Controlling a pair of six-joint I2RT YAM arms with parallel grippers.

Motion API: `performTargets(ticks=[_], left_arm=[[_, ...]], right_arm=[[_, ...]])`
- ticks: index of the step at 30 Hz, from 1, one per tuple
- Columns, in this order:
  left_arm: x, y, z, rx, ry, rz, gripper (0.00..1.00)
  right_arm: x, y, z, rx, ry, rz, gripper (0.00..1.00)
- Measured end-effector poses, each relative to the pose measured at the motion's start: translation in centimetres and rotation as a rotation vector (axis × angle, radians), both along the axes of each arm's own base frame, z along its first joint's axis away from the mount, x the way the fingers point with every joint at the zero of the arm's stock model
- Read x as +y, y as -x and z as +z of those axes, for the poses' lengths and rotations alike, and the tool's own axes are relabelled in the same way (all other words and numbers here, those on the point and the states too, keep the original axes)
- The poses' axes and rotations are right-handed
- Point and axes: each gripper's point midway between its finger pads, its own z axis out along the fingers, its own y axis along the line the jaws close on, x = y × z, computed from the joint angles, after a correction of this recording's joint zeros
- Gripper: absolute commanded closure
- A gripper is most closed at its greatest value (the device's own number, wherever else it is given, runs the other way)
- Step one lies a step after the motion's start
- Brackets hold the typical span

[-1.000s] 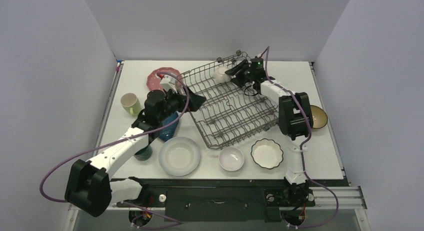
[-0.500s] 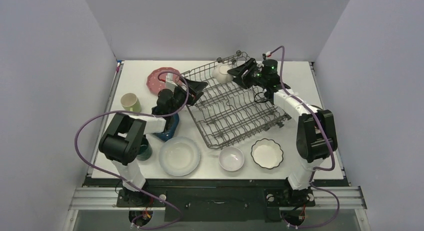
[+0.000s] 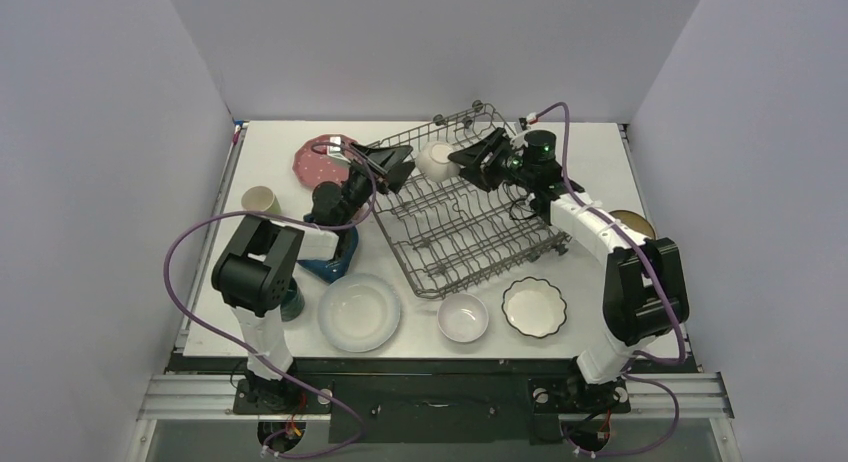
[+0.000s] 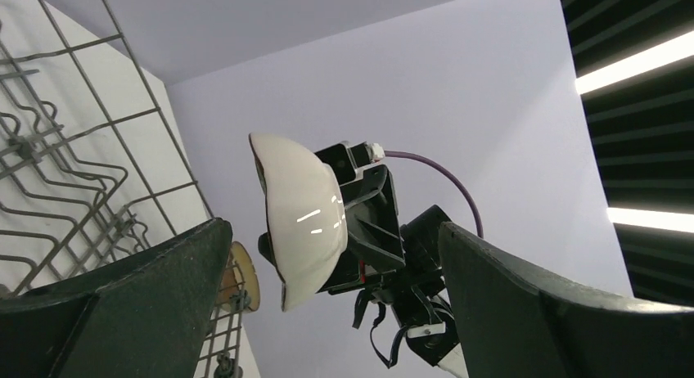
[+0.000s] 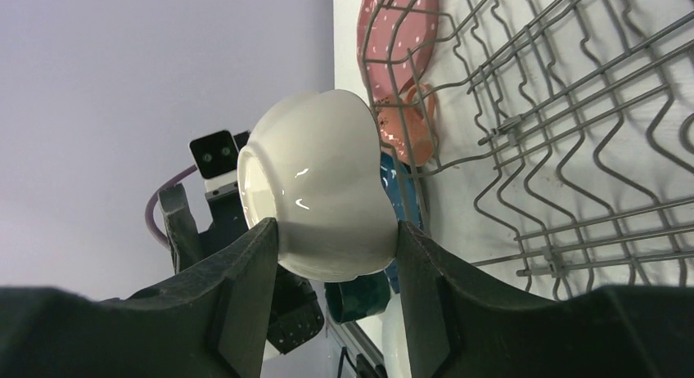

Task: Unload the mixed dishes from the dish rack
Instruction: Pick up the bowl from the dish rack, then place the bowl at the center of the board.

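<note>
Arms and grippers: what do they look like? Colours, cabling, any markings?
Both the left arm and right arm have white link shells with bulky black joint housings. The left gripper and right gripper have broad, flat black fingers. A purple cable loops loosely along each arm. The right arm's black wrist housing shows a green light. No lettering is legible.

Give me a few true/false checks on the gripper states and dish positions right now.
1. The right gripper is shut on the white bowl. True.
2. The left gripper grips that bowl too. False: it is open and not touching the bowl.
3. The pink plate stands in the dish rack. False: it lies on the table, left of the rack.
4. A white plate lies on the table on the near side of the rack. True.
</note>
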Motion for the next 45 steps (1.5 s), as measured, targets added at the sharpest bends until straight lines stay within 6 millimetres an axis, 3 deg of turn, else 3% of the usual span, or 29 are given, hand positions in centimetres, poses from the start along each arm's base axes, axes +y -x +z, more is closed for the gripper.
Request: performTargets(ticks=[3, 6, 8, 10, 11, 13, 18, 21, 25, 27, 32, 37, 41, 45], left_arm=[[-0.4, 0.1, 0.5, -0.003, 0.031, -0.02, 0.06], [-0.9, 0.5, 0.7, 0.005, 0.055, -0.044, 0.23], [-1.1, 0.8, 0.9, 0.008, 0.077, -0.06, 0.38], [-1.2, 1.0, 1.1, 0.012, 0.101, -0.076, 0.6], [-1.2, 1.2, 1.4, 0.014, 0.116, -0.084, 0.84], [-1.2, 1.2, 1.4, 0.036, 0.137, -0.098, 1.0], [-1.0, 2.1, 2.8, 0.032, 0.211, -0.142, 1.0], [-0.6, 2.5, 1.3, 0.066, 0.185, -0.135, 1.0], [0.9, 3.4, 0.9, 0.076, 0.144, -0.121, 1.0], [2.3, 4.0, 2.2, 0.035, 0.121, -0.105, 1.0], [5.4, 7.3, 8.0, -0.126, -0.046, -0.06, 1.0], [6.5, 10.1, 9.8, -0.125, -0.419, 0.056, 1.0], [11.3, 11.8, 8.4, -0.031, -0.744, 0.262, 1.0], [17.5, 12.7, 2.9, 0.177, -1.06, 0.417, 1.0]], right_arm=[[0.9, 0.9, 0.4, -0.006, -0.006, 0.027, 0.69], [1.5, 1.6, 0.7, -0.013, -0.011, 0.049, 0.69], [1.9, 2.1, 0.7, -0.013, -0.012, 0.061, 0.69], [2.1, 2.3, 0.6, -0.011, -0.013, 0.071, 0.68], [2.2, 2.4, 0.6, -0.01, -0.014, 0.074, 0.67], [2.4, 2.6, 1.2, -0.026, -0.032, 0.089, 0.64], [2.7, 3.1, 1.9, -0.042, -0.044, 0.106, 0.44], [2.8, 3.5, 2.3, -0.069, -0.033, 0.124, 0.29], [2.8, 4.3, 3.1, -0.136, -0.002, 0.166, 0.26], [2.5, 5.0, 3.4, -0.184, 0.043, 0.19, 0.26], [0.6, 7.6, 3.6, -0.379, 0.264, 0.283, 0.25], [-2.8, 10.5, 4.8, -0.641, 0.47, 0.422, 0.25], [-5.2, 11.0, 4.9, -0.742, 0.579, 0.453, 0.26], [-5.8, 11.3, 3.7, -0.75, 0.627, 0.496, 0.26]])
